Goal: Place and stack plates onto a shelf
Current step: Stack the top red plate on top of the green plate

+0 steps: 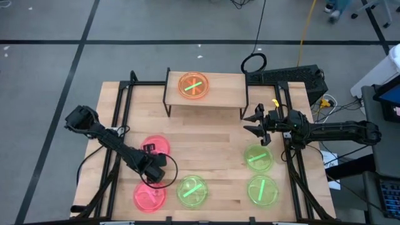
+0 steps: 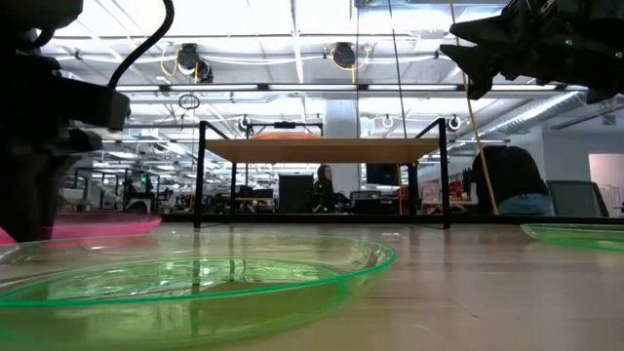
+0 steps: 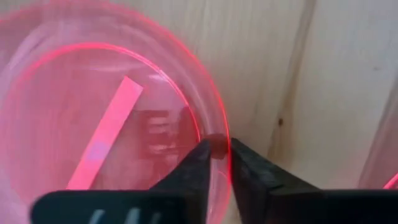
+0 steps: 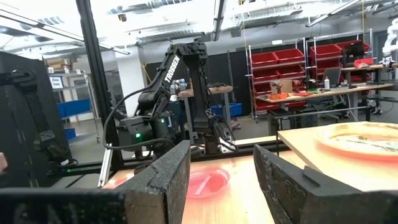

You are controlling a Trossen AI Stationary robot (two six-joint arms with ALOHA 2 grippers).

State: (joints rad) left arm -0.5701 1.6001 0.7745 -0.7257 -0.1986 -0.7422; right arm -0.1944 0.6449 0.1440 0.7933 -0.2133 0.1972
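An orange plate [image 1: 193, 85] lies on the light-wood shelf [image 1: 219, 94] at the table's far side. Two pink plates sit at the left, one farther [image 1: 156, 145] and one near the front edge [image 1: 149, 197]. Three green plates lie flat on the table [image 1: 192, 190] [image 1: 258, 157] [image 1: 262, 190]. My left gripper [image 1: 155, 177] is down between the pink plates, shut on the farther one. My right gripper [image 1: 255, 122] hangs open above the table, right of the shelf's near right corner and beyond the green plates, touching nothing [image 4: 221, 155]. My left gripper has the far pink plate by its rim [image 3: 219, 144], on the plate's near side. The rim is pinched between the two fingers, one finger [image 3: 198, 163] inside the plate and one [image 3: 249, 163] outside. They come from above, pointing down. The plate looks flat on the table.
The shelf's thin black legs [image 2: 200, 175] [image 2: 446, 175] stand on the table's far half, with open room under the board. Bare wood lies between the plate groups at the table's middle [image 1: 206, 144]. A black power strip [image 1: 287, 76] and cables sit behind the shelf's right end.
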